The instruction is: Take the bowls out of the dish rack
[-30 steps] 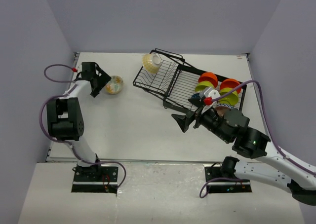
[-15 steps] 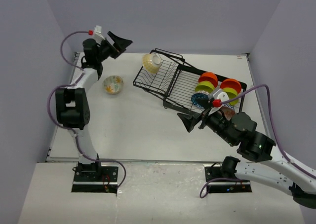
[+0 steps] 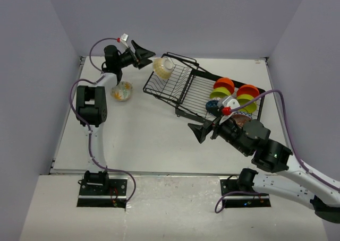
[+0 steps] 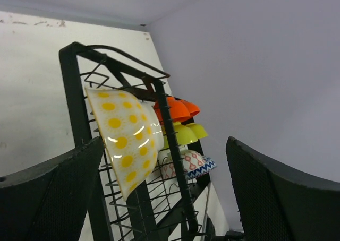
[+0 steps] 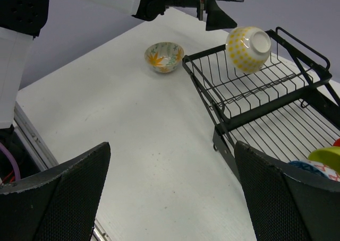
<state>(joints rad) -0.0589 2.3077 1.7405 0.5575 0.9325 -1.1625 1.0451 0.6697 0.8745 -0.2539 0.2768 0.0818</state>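
Note:
The black dish rack (image 3: 187, 90) lies across the table's far middle. A cream-yellow dotted bowl (image 3: 163, 67) leans on its left end. My left gripper (image 3: 144, 55) is open in the air just left of that bowl (image 4: 125, 137), touching nothing. Orange bowls (image 3: 224, 84), lime green bowls (image 3: 246, 102) and a blue patterned bowl (image 3: 212, 107) stand in the rack's right section. A white floral bowl (image 3: 121, 91) sits upright on the table left of the rack. My right gripper (image 3: 201, 130) hangs open and empty over bare table in front of the rack (image 5: 265, 103).
Grey walls close the table on three sides. The left arm's links (image 3: 91, 105) rise along the left edge. The right arm's body (image 3: 255, 140) overhangs the rack's near right corner and partly hides a brownish bowl (image 3: 241, 119) there.
My left gripper has risen from beside the floral bowl and swung right to the cream-yellow bowl at the rack's left end. The right gripper has barely shifted.

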